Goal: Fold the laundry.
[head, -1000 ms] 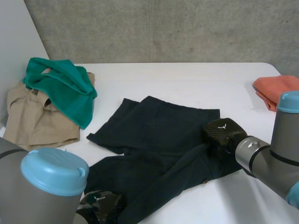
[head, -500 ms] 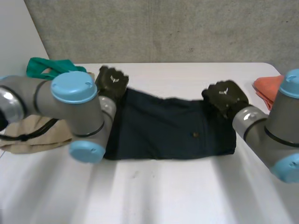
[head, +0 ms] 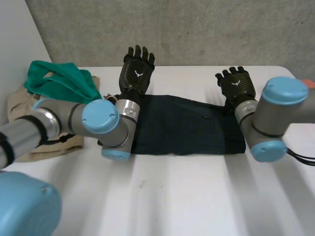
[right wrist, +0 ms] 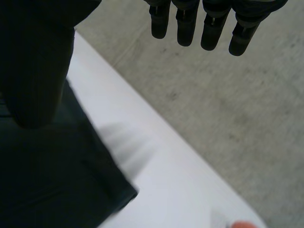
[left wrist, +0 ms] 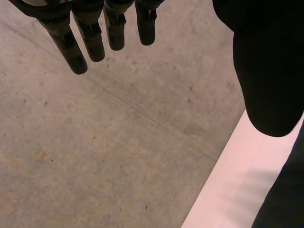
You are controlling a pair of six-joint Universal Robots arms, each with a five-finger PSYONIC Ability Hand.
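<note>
A dark navy garment (head: 187, 127) lies folded in a flat band across the middle of the white table (head: 197, 196). My left hand (head: 137, 71) is raised over its far left corner, open, fingers straight and spread, holding nothing. My right hand (head: 237, 84) stands the same way over the far right corner, open and empty. In the left wrist view the left hand (left wrist: 66, 45) points at the concrete wall, with the garment's edge (left wrist: 285, 204) below the thumb. In the right wrist view the right hand (right wrist: 183, 23) hangs past the table's far edge, the garment (right wrist: 57, 190) under its thumb.
A green cloth (head: 64, 83) lies on a beige garment (head: 29, 120) at the table's left. An orange cloth (head: 306, 82) shows at the far right edge, behind my right arm. A concrete wall (head: 197, 29) stands close behind the table.
Both hands carried the garment's near edge to the far side, folding it in half, then let go, opened and rose off its far corners.
</note>
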